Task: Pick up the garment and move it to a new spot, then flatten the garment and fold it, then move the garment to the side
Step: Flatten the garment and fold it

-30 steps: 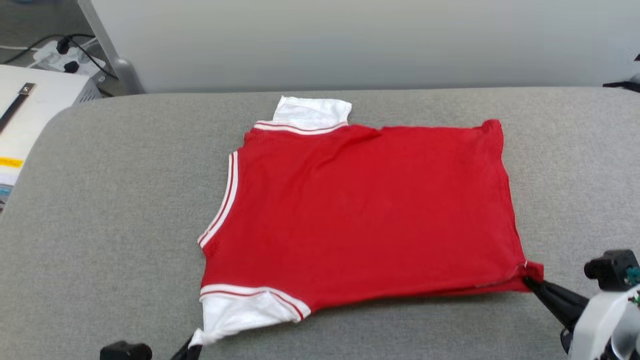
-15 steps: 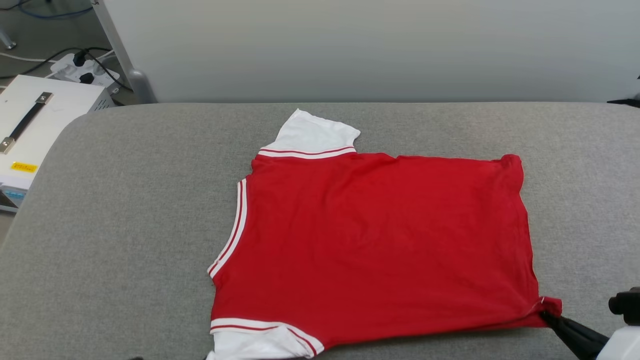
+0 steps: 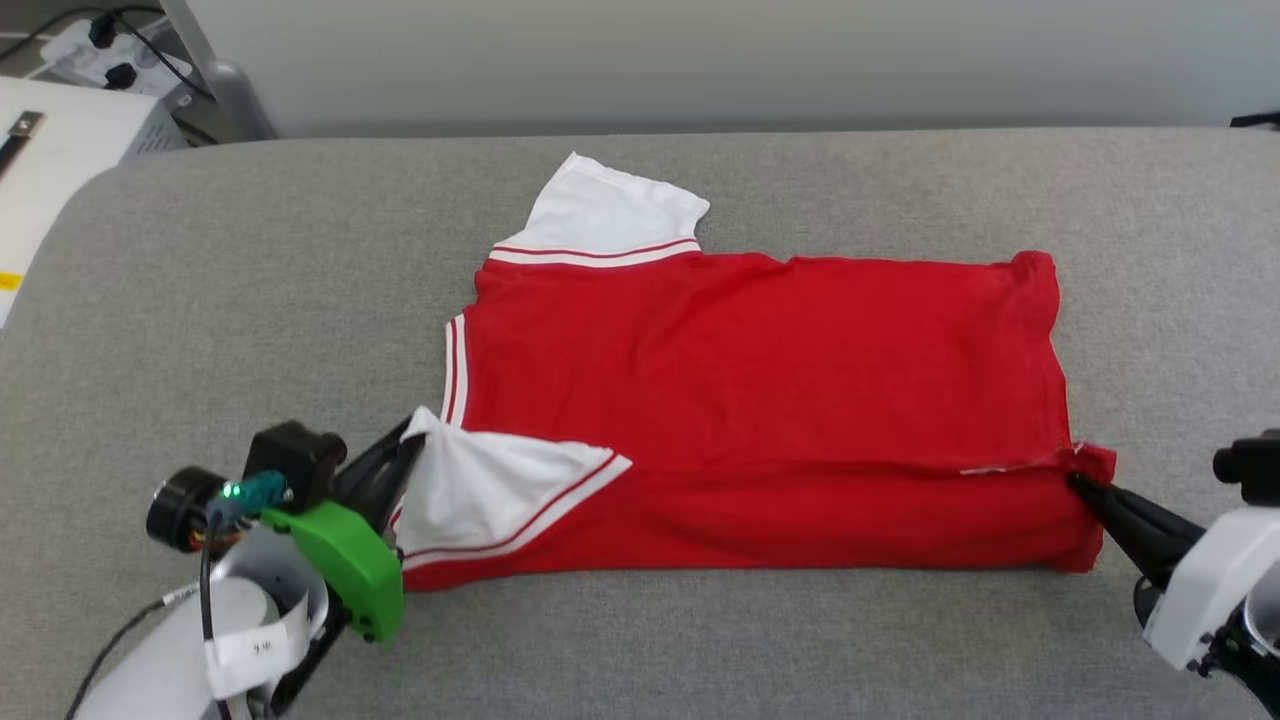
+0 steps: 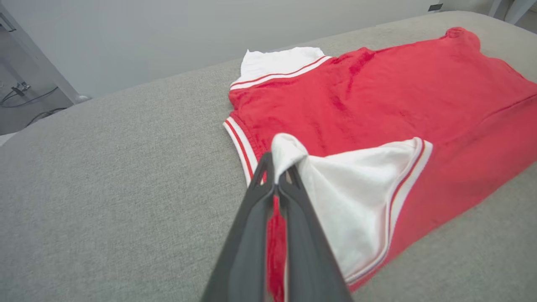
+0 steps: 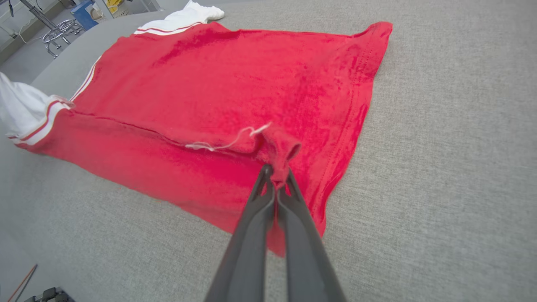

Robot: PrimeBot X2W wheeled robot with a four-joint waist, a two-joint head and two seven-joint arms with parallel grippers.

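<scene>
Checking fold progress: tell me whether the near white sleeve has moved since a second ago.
Yes. In the left claw, the near white sleeve has folded over the red body, closer to the far sleeve.

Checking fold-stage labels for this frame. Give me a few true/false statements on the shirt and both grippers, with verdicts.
1. The left gripper is shut on the near white sleeve of the red soft-fabric T-shirt. True.
2. The right gripper is open and clear of the shirt. False: it is shut on the red hem corner.
3. The near white sleeve is turned over onto the red body. True.
4. The far white sleeve is folded in too. False: it sticks out flat on the grey fabric surface.
5. The shirt is bunched in a heap. False: it lies spread out.
</scene>
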